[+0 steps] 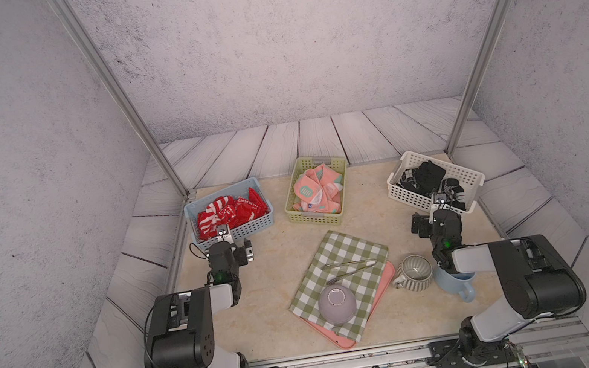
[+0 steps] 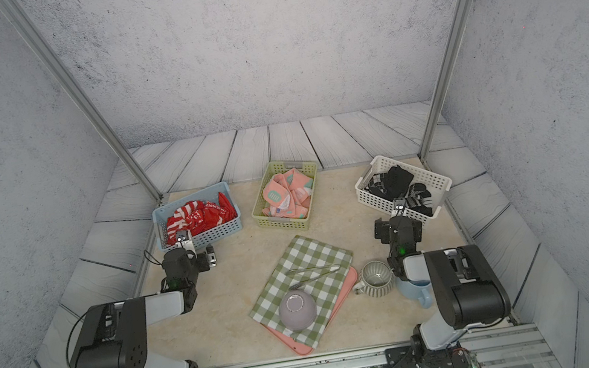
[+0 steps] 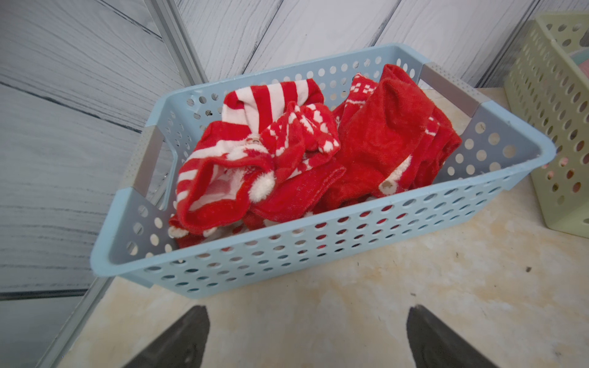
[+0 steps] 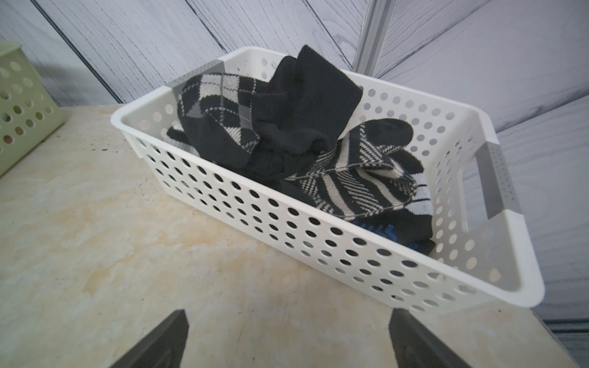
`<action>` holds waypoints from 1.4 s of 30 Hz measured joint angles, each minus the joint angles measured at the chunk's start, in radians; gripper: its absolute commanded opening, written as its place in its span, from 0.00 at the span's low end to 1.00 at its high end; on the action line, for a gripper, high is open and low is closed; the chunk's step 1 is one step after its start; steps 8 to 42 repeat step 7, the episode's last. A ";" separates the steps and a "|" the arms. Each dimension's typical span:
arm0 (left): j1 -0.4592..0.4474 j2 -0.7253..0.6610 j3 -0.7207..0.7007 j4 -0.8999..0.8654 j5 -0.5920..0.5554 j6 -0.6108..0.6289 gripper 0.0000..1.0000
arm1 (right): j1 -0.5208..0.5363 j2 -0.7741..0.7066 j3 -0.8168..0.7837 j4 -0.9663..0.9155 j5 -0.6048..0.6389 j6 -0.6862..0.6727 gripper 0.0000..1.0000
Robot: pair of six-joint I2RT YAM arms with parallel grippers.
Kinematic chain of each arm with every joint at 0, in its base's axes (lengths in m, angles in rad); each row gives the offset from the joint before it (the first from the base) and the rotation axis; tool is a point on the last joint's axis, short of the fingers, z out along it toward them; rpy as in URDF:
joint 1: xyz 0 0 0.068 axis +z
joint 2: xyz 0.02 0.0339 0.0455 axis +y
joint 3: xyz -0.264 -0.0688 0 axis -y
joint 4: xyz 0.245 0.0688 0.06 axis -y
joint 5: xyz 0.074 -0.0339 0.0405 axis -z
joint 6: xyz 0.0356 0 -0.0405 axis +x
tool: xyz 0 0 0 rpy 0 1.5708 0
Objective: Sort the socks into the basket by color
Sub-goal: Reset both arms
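Red socks [image 3: 302, 153], white stripes and prints, piled inside blue basket [image 3: 318, 255] at far left of table [image 1: 278, 274]. Pink socks [image 1: 319, 191] with teal-white marks heaped in green basket [image 1: 314, 220], far centre. Black socks [image 4: 302, 127], some argyle, some striped grey-white, bunched in white basket [image 4: 318, 242] at far right, with one plain black sock sticking up above rim. All visible socks inside baskets, one color each.

Left gripper [image 3: 307, 321] spread wide, nothing between fingers, hanging over bare table just short of blue basket's near wall and pointed at it. Right gripper [image 4: 287, 321] likewise wide apart and empty, above table just before white basket's near long wall.

Nearer the arms, centre: green-and-white checked cloth [image 1: 347, 256] draped over pink tray [image 1: 384, 282], tray edge peeking out on right and near sides. On cloth: metal tongs [image 1: 350, 265] lying flat at far part, lilac bowl [image 1: 336, 305] upside down at near part. Just right of tray: striped grey mug [image 1: 415, 275], upright, handle toward tray. Beside it, light blue mug [image 1: 458, 287], partly hidden under right arm. Touching striped mug or not, cannot tell.
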 measured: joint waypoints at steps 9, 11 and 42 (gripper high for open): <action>-0.001 0.000 0.000 0.000 -0.005 0.000 1.00 | 0.000 0.000 0.000 0.000 0.000 -0.001 0.99; -0.001 0.000 0.000 0.000 -0.005 0.000 1.00 | 0.000 0.000 0.000 0.000 0.000 -0.001 0.99; -0.001 0.000 0.000 0.000 -0.005 0.000 1.00 | 0.000 0.000 0.000 0.000 0.000 -0.001 0.99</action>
